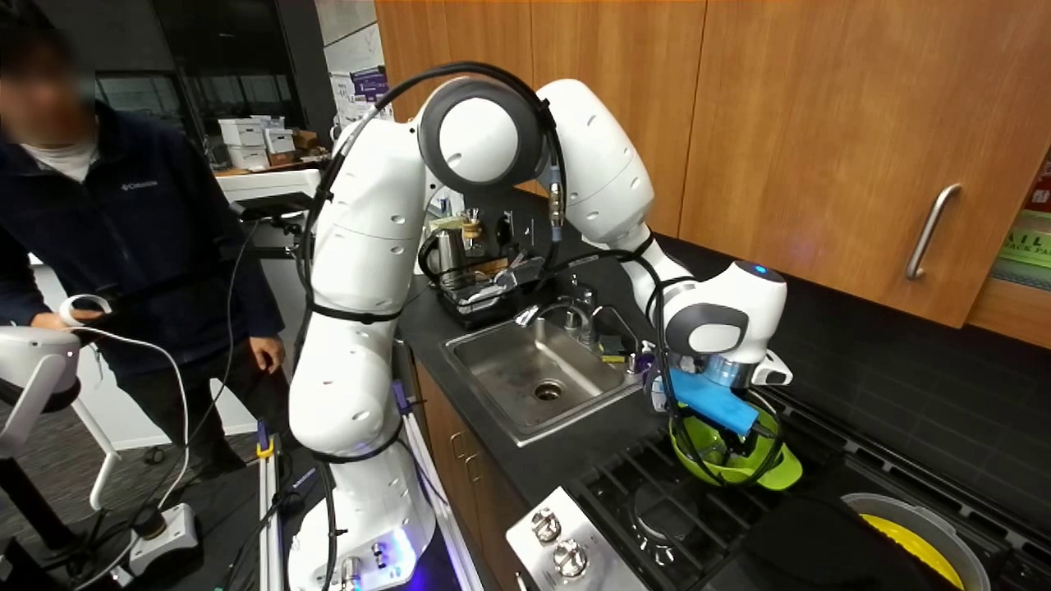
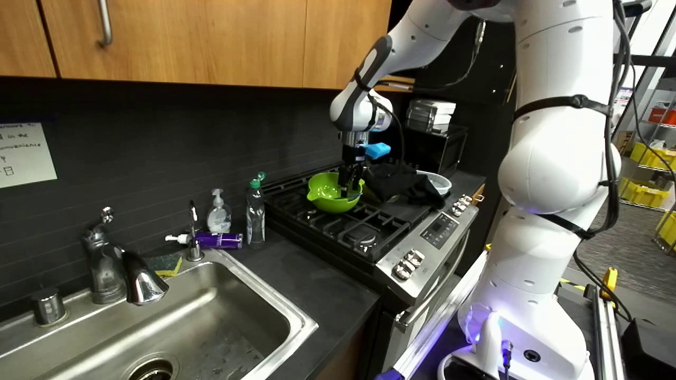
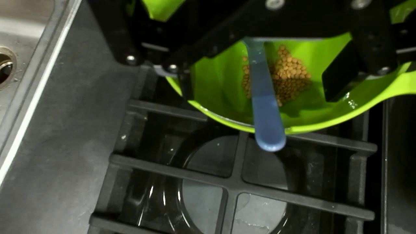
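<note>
"Blue-handled utensil (image 3: 268,120): has the gripper (image 3: 261,92) got it?"

"No. Its fingers stand wide apart, one to either side of the handle, with a gap on both flanks and nothing pinched."

"How would it handle?"

"Light and stiff, I'd guess: plastic, hardly fragile, though smooth enough to be slick. Its far end is hidden beneath the gripper."

"Where's the best hold?"

"Squarely across the handle, just inside the rim of the green bowl (image 3: 217,81). Pinching the rounded end, which overhangs that rim, might let the rest swivel. I'd spare the bowl wall too; it looks light enough to slide."

"And further out?"

"Tan pellets (image 3: 292,70) lie at the bottom of the bowl, partly under the handle. The bowl sits on the grate (image 3: 162,169), near the back corner of the stove (image 2: 433,256) on the sink (image 2: 248,301) side; a black cloth (image 2: 406,184) lies beside it, toward the opposite side edge."
</note>
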`<state>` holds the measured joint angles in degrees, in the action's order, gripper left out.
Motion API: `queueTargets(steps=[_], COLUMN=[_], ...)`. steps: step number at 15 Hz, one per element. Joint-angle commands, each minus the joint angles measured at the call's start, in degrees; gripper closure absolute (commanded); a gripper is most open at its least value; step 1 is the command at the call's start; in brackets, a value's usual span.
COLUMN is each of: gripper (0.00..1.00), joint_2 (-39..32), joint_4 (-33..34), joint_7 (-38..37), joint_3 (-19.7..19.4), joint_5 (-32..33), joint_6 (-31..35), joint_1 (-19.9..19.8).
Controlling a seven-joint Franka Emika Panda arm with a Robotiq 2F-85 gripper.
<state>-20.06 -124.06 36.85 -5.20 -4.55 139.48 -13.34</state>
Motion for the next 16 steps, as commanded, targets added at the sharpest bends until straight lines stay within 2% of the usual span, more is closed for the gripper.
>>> queueTargets(steps=[1,8,9,11,13,16], gripper=[0.00,0.00,0.03,0.28,0.36,0.60], joint_2=[-2.0,-2.7,-2.5,-2.2,-1.9,-1.6], joint_4=[1.8,2.1,2.0,1.9,2.0,2.0], joint_7=[0.1,-0.5,-0.5,-0.6,-0.9,-1.1], joint_3=[0.0,-0.1,-0.1,-0.1,-0.2,-0.3], joint_5=[1.3,2.3,2.4,2.5,2.7,2.9], joint_6=[-0.9,-0.7,-0.7,-0.7,-0.9,-1.1], joint_1=[-1.7,-3.2,-3.2,-3.2,-3.1,-3.1])
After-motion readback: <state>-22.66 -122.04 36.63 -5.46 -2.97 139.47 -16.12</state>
